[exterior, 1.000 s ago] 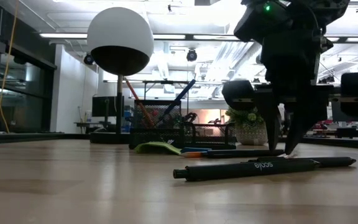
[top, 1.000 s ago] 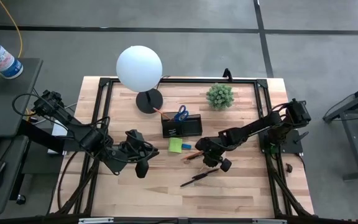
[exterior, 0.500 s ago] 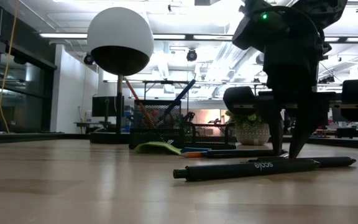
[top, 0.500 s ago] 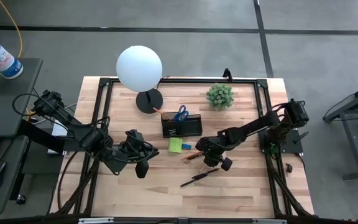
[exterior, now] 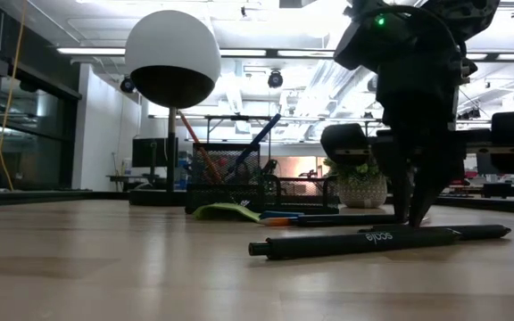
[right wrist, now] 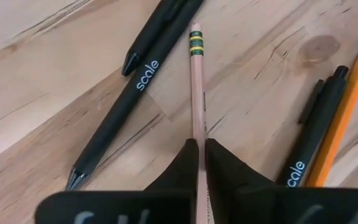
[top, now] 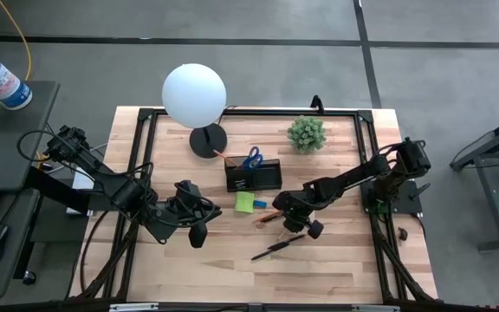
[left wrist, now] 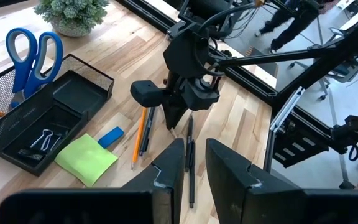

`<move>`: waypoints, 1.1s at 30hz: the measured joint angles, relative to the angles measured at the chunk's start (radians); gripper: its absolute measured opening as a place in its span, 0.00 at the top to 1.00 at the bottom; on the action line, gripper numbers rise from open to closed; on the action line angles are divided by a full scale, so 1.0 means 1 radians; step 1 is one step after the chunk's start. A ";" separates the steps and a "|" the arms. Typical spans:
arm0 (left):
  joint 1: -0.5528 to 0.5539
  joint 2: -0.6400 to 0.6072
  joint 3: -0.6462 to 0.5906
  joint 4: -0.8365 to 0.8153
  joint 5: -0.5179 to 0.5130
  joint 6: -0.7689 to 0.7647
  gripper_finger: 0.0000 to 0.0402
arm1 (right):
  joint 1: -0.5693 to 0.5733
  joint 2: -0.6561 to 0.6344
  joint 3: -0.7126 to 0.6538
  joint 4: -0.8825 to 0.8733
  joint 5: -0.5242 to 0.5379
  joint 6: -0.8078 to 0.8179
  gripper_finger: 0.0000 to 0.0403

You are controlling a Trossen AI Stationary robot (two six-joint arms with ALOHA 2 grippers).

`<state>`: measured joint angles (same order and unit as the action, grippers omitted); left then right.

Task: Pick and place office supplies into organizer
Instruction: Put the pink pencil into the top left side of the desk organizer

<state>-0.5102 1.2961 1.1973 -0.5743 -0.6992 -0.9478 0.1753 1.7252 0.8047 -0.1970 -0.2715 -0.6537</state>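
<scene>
My right gripper [right wrist: 197,163] is shut on a pale wooden pencil [right wrist: 196,87] with a green and yellow band, which lies on the table. Beside it lie a black pen [right wrist: 135,84] marked "scale", a second black pen [right wrist: 312,146] and an orange pencil [right wrist: 345,112]. The dark organizer [top: 254,176] holds blue-handled scissors [left wrist: 33,53] upright and small clips [left wrist: 42,140]. A lime-green sticky pad [top: 244,202] and a blue block [top: 260,204] lie flat in front of it. My left gripper [left wrist: 194,165] hovers open over the table's left half, touching nothing. My right gripper pinches the pencil's bare wooden shaft [right wrist: 196,127] between its two fingers [right wrist: 185,165], well back from the banded end [right wrist: 196,38]. The fingers come from above, slanting down. The pencil lies flat on the table.
A white globe lamp [top: 195,95] on a round black base stands at the far left, and a small potted plant [top: 306,133] at the far right. Black frame rails [top: 366,130] run along the table's edges. Bare wood lies along the near side.
My right gripper has shut: in the low view its fingertips stood apart over the table and now meet on the pencil. The arm has stayed in place. The pens and my left gripper have not moved.
</scene>
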 joint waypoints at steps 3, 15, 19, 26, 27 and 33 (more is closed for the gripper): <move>0.000 0.000 0.000 0.000 0.000 0.000 0.86 | 0.000 -0.008 0.016 -0.021 0.009 0.001 0.99; 0.000 0.000 0.000 -0.001 0.000 0.000 0.86 | -0.001 -0.010 0.142 -0.119 -0.007 0.002 1.00; 0.000 0.000 0.000 -0.001 0.000 0.000 0.86 | -0.001 -0.010 0.156 -0.121 -0.024 0.006 1.00; 0.000 0.000 0.000 -0.001 0.000 0.000 0.86 | 0.017 -0.011 0.156 -0.106 -0.085 -0.005 1.00; 0.000 0.000 0.000 -0.002 0.000 0.000 0.86 | 0.022 -0.011 0.156 -0.089 -0.076 -0.006 1.00; 0.000 0.000 0.000 -0.002 0.001 0.000 0.86 | 0.050 -0.008 0.157 0.039 -0.047 0.009 0.99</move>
<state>-0.5102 1.2961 1.1973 -0.5766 -0.6983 -0.9478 0.2251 1.7170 0.9620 -0.1576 -0.3188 -0.6448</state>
